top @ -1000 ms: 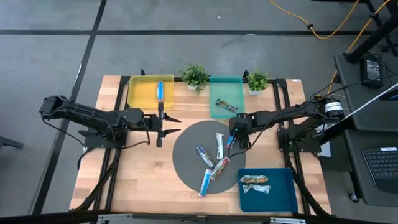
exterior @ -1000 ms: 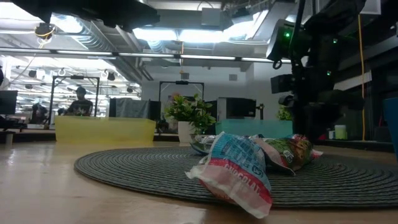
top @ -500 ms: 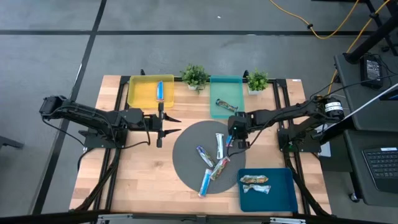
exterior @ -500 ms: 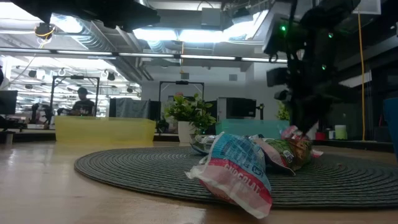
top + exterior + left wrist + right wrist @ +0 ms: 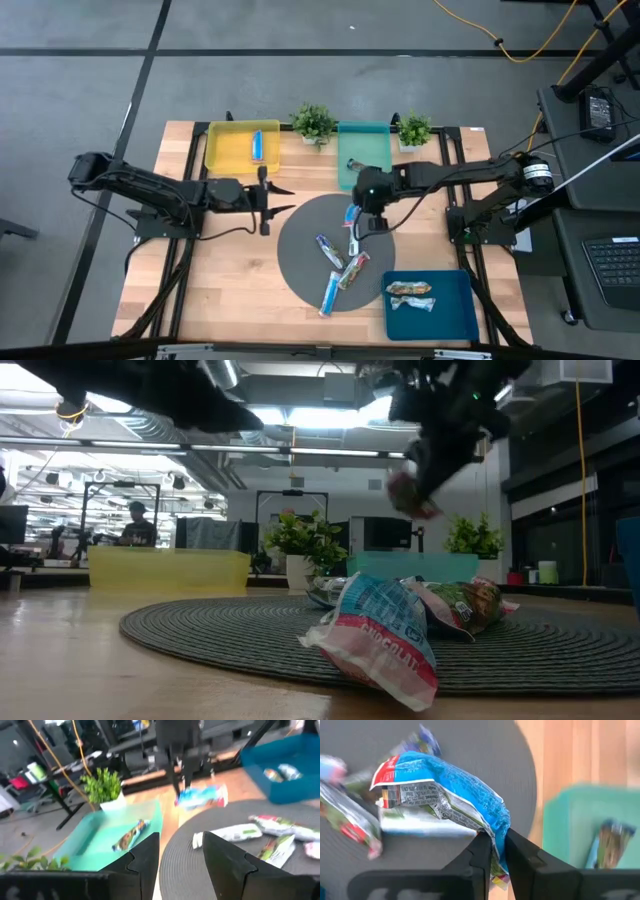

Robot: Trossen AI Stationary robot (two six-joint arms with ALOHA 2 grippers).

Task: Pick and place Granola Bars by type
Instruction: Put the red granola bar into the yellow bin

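Observation:
Several shiny-wrapped granola bars (image 5: 340, 268) lie flat in a loose heap on the round grey mat (image 5: 300, 240), and they fill the foreground of the low view (image 5: 385, 630). My right gripper (image 5: 358, 210) hangs over the mat's far part, shut on a blue-and-white bar (image 5: 440, 795) that the low view shows raised (image 5: 412, 488). My left gripper (image 5: 266, 196) waits open, just left of the mat. Its wrist view looks past its open fingers (image 5: 180, 865) at the held bar (image 5: 200, 797). My right gripper pinches the blue-and-white bar by one crimped end (image 5: 499, 827) between its two fingers. The bar is lifted clear of the mat. It sticks out forward from the fingers, with its red-marked far end (image 5: 385, 772) free in the air.
A yellow tray (image 5: 225, 150) holds one blue bar (image 5: 256, 145). The teal tray (image 5: 365, 150) holds a dark bar (image 5: 127, 835). The blue tray (image 5: 450, 310) at the near right holds two bars (image 5: 410, 291). Two potted plants (image 5: 313, 122) (image 5: 415, 128) stand at the far edge.
My right gripper was down among the bars on the mat's right part. It has risen and swung toward the table's left and far side, carrying the blue-and-white bar clear of the mat. The other bars have stayed put. My left gripper has edged slightly toward the mat.

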